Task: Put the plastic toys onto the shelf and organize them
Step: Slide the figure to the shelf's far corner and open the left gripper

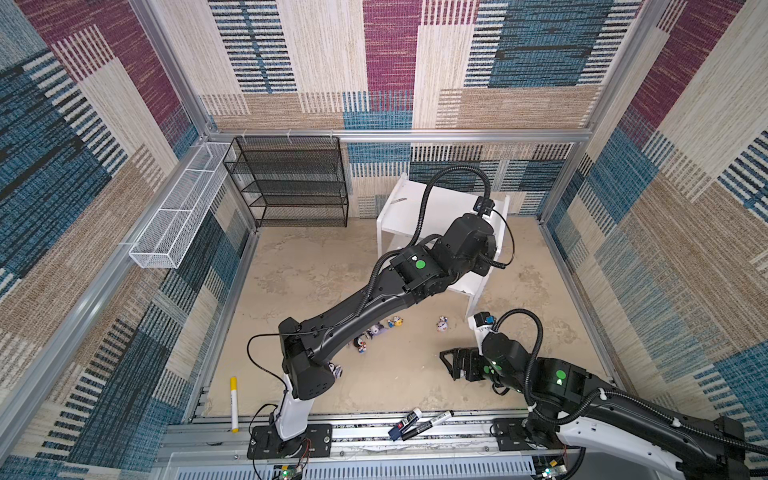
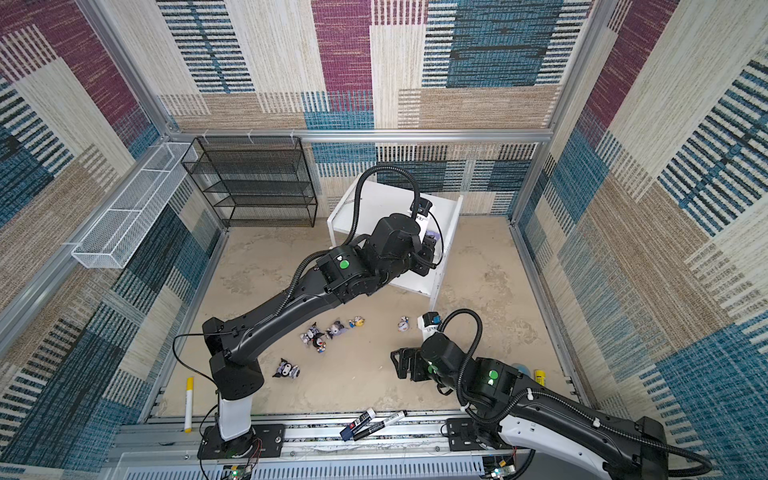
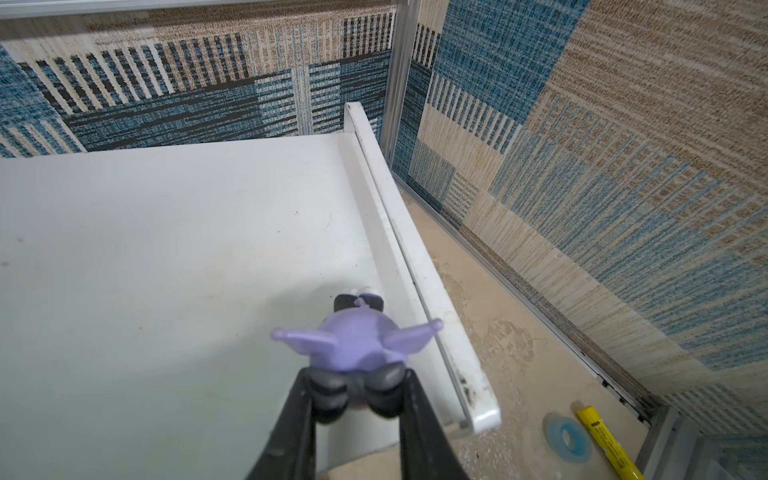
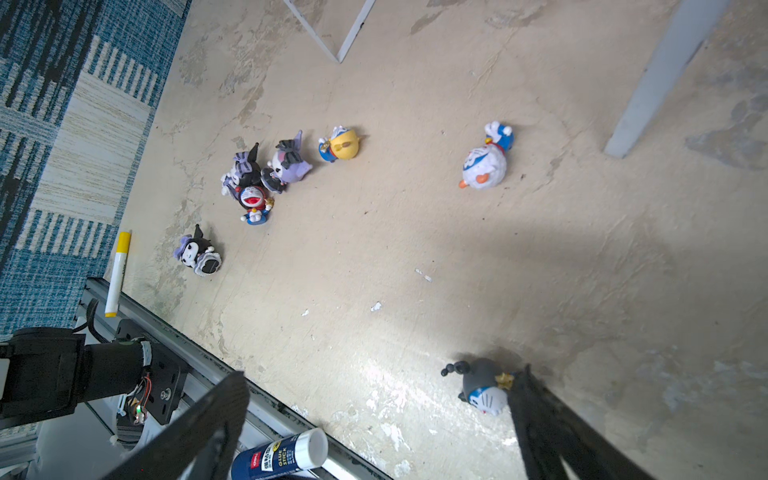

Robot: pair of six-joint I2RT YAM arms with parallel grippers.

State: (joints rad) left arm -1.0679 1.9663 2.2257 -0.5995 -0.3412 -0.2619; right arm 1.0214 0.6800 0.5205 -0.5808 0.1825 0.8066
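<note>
Over the top board of the white shelf (image 3: 166, 228), close beside its side rail (image 3: 415, 266), my left claw (image 3: 358, 388) clenches the lilac-hooded toy (image 3: 353, 340); released tilted, it could topple off the edge.

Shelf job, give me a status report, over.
Left gripper shut on lilac toy, over shelf top, near its side edge. Right gripper open above floor, beside grey-hat toy. Seven toys on floor. Nothing blocking the shelf top.
</note>
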